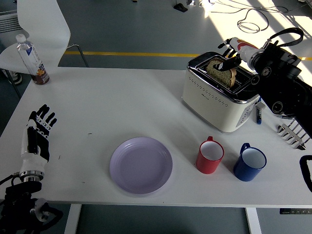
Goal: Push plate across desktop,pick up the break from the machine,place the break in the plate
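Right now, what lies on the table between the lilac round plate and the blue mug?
In the head view, only the red mug stands between the lilac round plate and the blue mug.

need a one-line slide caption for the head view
Right hand reaches over the toaster toward the bread slice; purple plate waits empty near the table's front edge.

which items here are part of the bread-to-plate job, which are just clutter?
Job: bread in the toaster, plate, right hand over the bread.

Clutter: red mug, blue mug, bottle, rack, chair. Left hand hovers near the table's left edge.
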Available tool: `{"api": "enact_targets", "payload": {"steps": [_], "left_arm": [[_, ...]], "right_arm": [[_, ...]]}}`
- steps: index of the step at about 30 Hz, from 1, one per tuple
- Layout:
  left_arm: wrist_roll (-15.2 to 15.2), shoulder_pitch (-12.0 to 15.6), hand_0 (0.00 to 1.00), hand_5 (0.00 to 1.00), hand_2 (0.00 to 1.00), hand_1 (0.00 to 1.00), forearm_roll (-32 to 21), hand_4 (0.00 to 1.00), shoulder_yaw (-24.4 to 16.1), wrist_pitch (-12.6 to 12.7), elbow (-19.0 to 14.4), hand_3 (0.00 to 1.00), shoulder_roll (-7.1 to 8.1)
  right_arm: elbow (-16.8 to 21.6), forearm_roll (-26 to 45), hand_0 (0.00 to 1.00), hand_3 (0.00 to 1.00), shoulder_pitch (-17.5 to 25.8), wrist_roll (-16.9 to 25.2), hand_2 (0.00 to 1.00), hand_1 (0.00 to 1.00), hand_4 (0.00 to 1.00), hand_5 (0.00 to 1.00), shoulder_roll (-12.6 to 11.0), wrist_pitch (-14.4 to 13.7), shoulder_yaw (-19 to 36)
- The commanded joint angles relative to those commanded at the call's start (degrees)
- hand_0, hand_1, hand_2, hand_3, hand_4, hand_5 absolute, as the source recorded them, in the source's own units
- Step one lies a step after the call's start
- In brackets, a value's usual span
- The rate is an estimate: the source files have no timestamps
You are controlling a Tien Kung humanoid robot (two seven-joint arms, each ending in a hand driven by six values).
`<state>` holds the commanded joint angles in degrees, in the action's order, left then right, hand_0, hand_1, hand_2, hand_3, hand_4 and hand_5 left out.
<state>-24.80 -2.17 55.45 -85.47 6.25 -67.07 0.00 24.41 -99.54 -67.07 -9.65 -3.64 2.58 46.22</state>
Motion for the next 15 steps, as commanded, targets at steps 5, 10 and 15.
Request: {"api": "enact_targets", "payload": {"steps": [5,10,15], "left_arm": [[0.01,-0.01,0.830,0.998,0.899,0.840,-0.03,0.515,0.11,0.02,-0.02,0.807,0.00],[0.02,0.08,0.827,0.998,0.899,0.838,-0.07,0.515,0.10,0.05,0.00,0.806,0.00],[0.04,0.04,0.826,0.998,0.897,0.835,-0.09,0.515,0.29,0.04,0.03,0.804,0.00]], "right_arm": [[-1.80,-0.84,0.685,0.749,-0.85,-0.81,0.591,0.613,0.838,0.261,1.11,0.50,-1.36],[-2.93,-1.12,0.638,0.720,-1.31,-1.70,0.567,0.579,0.839,0.261,2.02,0.21,-3.54],[-4.29,0.08,0.565,0.691,-1.76,-2.17,0.539,0.545,0.834,0.258,2.99,-1.04,-5.95]]}}
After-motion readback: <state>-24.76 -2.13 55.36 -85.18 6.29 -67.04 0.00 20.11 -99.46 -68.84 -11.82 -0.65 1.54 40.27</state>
